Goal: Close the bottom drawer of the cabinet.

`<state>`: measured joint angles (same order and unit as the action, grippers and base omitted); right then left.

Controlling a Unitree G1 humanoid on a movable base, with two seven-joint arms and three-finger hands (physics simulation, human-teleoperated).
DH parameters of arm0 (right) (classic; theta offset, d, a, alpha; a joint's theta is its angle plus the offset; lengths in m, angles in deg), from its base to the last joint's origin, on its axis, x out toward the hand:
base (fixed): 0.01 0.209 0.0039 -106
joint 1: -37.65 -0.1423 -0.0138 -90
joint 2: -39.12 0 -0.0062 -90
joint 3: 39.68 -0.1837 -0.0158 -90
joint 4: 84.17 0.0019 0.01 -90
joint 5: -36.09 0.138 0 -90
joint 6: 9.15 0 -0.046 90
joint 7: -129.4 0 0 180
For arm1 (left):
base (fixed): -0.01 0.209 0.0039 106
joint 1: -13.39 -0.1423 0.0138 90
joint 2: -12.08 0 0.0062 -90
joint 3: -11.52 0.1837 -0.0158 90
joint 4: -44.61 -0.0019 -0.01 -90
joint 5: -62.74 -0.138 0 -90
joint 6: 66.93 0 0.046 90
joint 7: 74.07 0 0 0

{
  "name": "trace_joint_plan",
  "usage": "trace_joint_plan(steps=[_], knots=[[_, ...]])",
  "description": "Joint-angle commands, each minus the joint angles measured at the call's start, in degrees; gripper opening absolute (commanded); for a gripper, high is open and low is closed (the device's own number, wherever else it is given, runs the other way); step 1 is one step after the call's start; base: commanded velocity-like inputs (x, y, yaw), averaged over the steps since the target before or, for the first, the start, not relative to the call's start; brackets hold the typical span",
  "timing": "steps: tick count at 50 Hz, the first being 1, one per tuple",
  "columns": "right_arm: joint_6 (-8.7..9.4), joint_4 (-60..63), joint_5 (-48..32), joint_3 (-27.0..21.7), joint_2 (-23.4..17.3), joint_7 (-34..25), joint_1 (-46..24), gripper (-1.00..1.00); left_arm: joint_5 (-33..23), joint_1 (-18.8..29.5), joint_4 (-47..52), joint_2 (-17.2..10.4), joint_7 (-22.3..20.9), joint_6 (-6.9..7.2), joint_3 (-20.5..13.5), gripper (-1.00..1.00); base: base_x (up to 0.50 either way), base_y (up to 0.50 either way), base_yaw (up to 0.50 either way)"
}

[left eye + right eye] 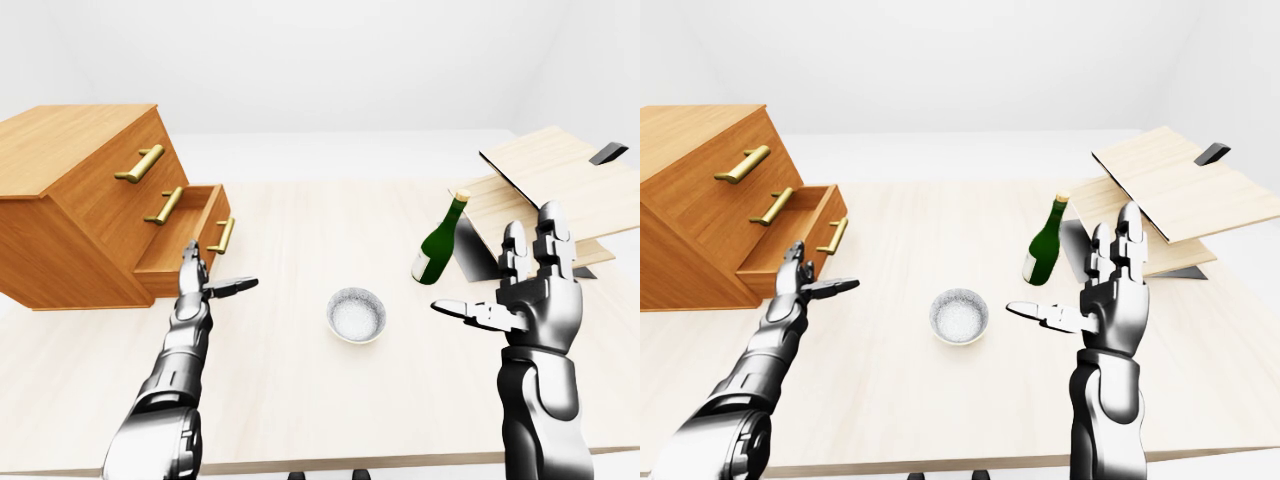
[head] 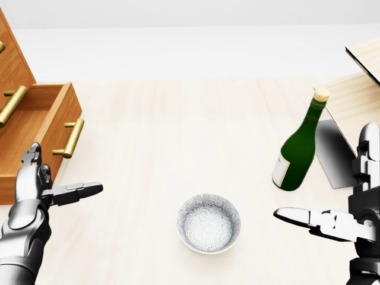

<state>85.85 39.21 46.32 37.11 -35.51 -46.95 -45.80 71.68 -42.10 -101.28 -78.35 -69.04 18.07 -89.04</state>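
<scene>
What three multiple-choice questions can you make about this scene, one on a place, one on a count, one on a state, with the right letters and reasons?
1. In the left-eye view, where does the bowl stand?
A. inside the bottom drawer
B. on the table, between the two hands
C. on top of the cabinet

2. How many brass handles show on the cabinet in the left-eye view?
A. one
B. five
C. three

3. What is the state of the bottom drawer?
A. pulled out
B. fully shut
C. taken out and lying on the table

Answers:
1 B: the bowl rests on the table, with the left hand to its left and the right hand to its right.
2 C: one handle shows on each of three drawer faces.
3 A: its face stands out from the cabinet and its inside shows.
</scene>
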Motion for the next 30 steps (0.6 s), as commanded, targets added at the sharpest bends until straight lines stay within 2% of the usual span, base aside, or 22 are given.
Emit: trace_joint_plan(steps=[1,7,9,30], knots=[[0.0,-4.27,-0.9,1.43,0.22,-1.13,-0.28,1.0,-1.47,1.27,-9.64,-0.68,1.97,0.0,0.03,1.0,0.0,0.0,0.0],[0.0,-4.43,-0.88,1.47,0.2,-1.16,-0.26,1.0,-7.23,1.36,-13.71,-1.16,6.5,0.0,1.74,1.0,0.0,0.0,0.0],[0.0,-4.23,-0.83,1.46,0.18,-1.16,-0.18,1.0,-8.0,1.32,-14.66,-0.96,6.76,0.0,1.53,1.0,0.0,0.0,0.0],[0.0,-4.22,-0.92,1.55,0.18,-1.11,-0.24,1.0,-9.35,0.79,-17.12,-1.95,9.01,0.0,0.29,1.0,0.0,0.0,0.0]])
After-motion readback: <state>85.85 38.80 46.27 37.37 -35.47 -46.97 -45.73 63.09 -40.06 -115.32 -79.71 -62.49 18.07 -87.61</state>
